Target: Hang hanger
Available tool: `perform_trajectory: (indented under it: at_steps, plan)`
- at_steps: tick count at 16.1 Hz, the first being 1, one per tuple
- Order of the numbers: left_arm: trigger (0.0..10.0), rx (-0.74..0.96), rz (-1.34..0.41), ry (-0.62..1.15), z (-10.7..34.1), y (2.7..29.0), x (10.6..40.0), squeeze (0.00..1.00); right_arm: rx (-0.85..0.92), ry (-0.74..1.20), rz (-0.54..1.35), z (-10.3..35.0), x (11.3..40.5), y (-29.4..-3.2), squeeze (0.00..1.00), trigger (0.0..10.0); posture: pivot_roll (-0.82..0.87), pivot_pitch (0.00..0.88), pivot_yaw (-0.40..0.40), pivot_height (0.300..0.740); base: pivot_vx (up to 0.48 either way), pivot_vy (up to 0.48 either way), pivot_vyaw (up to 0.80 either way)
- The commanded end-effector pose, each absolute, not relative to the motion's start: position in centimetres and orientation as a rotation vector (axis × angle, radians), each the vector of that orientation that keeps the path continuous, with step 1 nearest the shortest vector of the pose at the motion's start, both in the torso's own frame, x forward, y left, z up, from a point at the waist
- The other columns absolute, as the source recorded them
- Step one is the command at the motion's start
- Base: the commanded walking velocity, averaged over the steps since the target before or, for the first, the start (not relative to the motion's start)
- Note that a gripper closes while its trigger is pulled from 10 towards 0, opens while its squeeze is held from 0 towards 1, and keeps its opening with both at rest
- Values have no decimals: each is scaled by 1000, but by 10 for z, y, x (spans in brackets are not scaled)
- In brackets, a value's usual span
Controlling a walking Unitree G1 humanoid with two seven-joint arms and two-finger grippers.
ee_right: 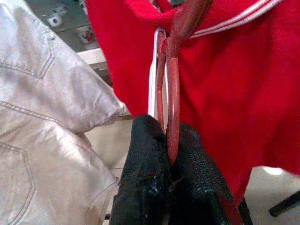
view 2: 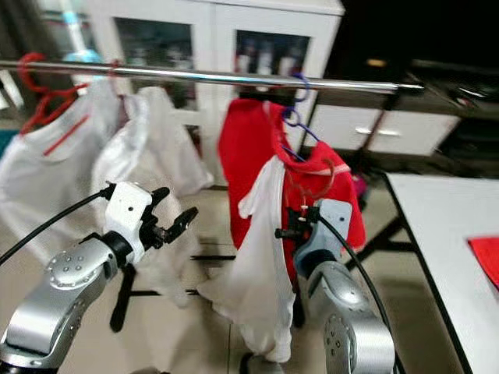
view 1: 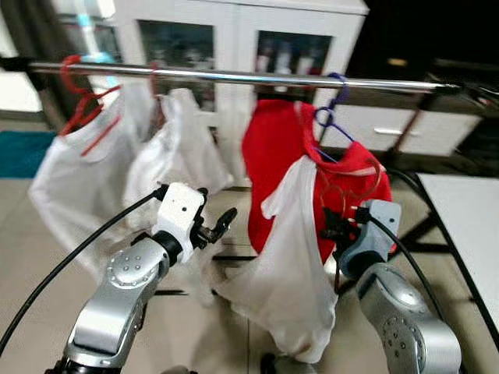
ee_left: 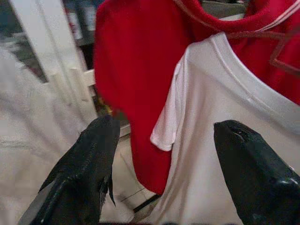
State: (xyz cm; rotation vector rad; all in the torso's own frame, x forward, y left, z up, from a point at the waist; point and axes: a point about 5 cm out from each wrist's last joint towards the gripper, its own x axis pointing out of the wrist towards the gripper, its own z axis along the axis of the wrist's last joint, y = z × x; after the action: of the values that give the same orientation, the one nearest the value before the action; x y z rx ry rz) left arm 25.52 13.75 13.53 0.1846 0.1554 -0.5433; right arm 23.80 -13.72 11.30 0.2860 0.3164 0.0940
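The red hanger (ee_right: 171, 101) is clamped between the right gripper's (ee_right: 169, 154) two black fingers, which press together on its thin wire. It carries a white shirt (view 1: 290, 269) that droops below the gripper, in front of a red shirt (view 1: 273, 167). The hanger is held well below the rail (view 1: 234, 76), its hook not on it.

The red shirt hangs from a purple hanger (view 1: 331, 109) hooked over the rail, right of centre. To the left, two more white garments (view 1: 117, 167) hang from the same rail, the far-left one on another red hanger (view 1: 82, 105).

The left gripper (view 1: 220, 224) is raised left of the held shirt, near it but not touching; in its wrist view the fingers (ee_left: 84, 173) stand wide apart with nothing between them.

Behind the rail stands a white cabinet (view 1: 234, 39) with glass doors; its contents are blurred, and no writing can be read anywhere. A white table (view 1: 468, 226) lies at the right, with a red cloth (view 2: 487, 257) on it. The floor (view 1: 23, 249) is pale tile.
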Motion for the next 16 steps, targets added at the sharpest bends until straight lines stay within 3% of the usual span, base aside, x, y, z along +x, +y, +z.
perform_trajectory:
  at_steps: [1,4,5,6,7,8,9,16]
  plan:
    - [10000,185,-555,135,142,135,256,0,292,287,92,122,237,-138,0,0,19,60,-29,740,0,0,-638]
    - [10000,183,-570,139,141,133,256,0,288,304,86,119,234,-140,0,0,8,53,-25,740,0,0,-335]
    - [10000,182,-573,139,142,133,258,0,279,307,86,120,235,-141,0,1608,2,51,-23,740,0,0,0]
    - [10000,180,-575,137,142,132,259,0,272,312,87,120,234,-141,0,2078,-1,50,-23,740,0,0,0]
    - [10000,180,-577,137,142,132,260,0,269,315,87,120,234,-141,0,3569,-2,51,-21,740,0,0,0]
    - [10000,180,-577,137,142,132,260,0,269,316,87,120,234,-141,0,3569,-3,50,-19,740,0,0,0]
    - [10000,178,-581,137,142,130,261,0,259,322,89,119,234,-142,0,10000,-4,46,-17,740,0,0,0]
    - [10000,187,-604,143,141,129,261,0,253,337,86,117,235,-142,0,10000,1,34,-11,740,0,0,0]
